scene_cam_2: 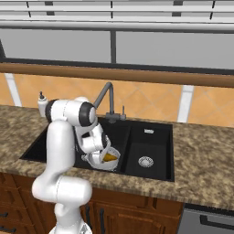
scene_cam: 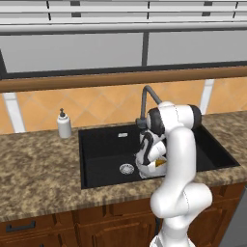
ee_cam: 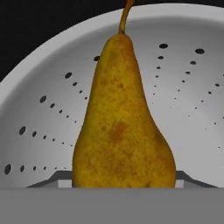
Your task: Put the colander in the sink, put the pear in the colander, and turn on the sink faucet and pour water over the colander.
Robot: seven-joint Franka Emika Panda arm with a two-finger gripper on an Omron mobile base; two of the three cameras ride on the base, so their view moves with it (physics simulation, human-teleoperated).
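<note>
The yellow-brown pear [ee_cam: 120, 127] stands very close in the hand view, stem away from me, with the perforated grey-white colander [ee_cam: 188, 109] right behind it. My gripper [scene_cam_2: 105, 155] is lowered into the colander [scene_cam_2: 101, 163], which sits in the wide basin of the black sink [scene_cam_2: 151, 144]. The fingertips show on both sides of the pear, which sits centred between them and looks held. From the left base, the pear [scene_cam: 160, 164] shows as an orange patch at the hand, inside the colander [scene_cam: 141, 169]. The dark faucet [scene_cam: 147, 94] rises behind the sink [scene_cam: 101, 144], its spout behind my arm.
A white soap bottle [scene_cam: 63, 124] stands on the speckled counter [scene_cam: 38, 169] left of the sink. The round silver drain [scene_cam: 126, 168] lies beside the colander. The narrow basin has its own drain [scene_cam_2: 145, 161]. A wooden ledge and a tiled wall run behind.
</note>
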